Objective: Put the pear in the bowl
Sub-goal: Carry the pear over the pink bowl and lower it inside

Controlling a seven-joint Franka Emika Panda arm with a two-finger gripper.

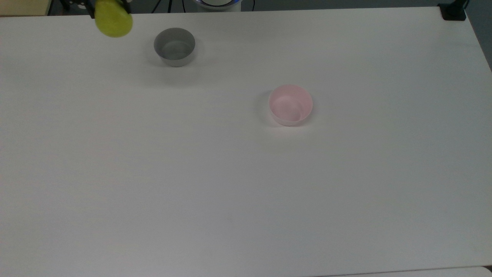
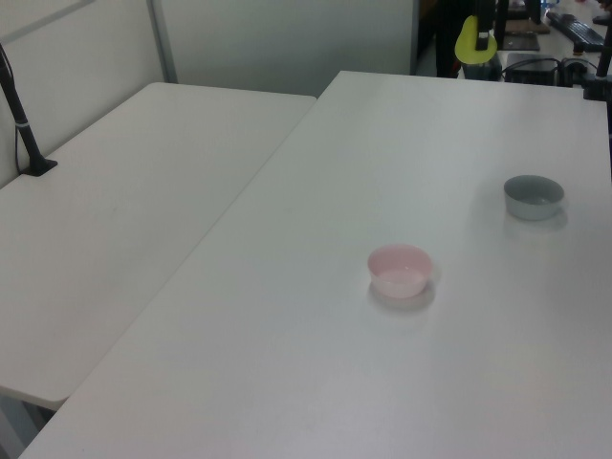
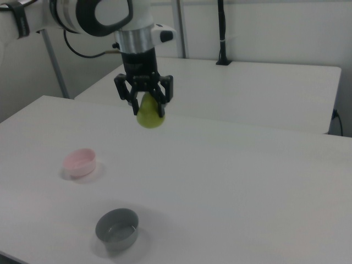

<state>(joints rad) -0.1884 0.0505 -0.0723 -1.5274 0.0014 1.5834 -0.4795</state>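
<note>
One pear (image 3: 149,116) hangs clamped in the gripper (image 3: 146,108) high above the table (image 1: 246,173), beside the grey bowl (image 1: 174,46), with the pink bowl (image 1: 290,104) well apart toward the top view's lower right.

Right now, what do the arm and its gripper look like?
The arm is glossy white with rounded segments, a dark round joint cap and a grey metal wrist ring. A black cable loops behind it. The gripper is black, with open linkage fingers spreading from a narrow black body.
</note>
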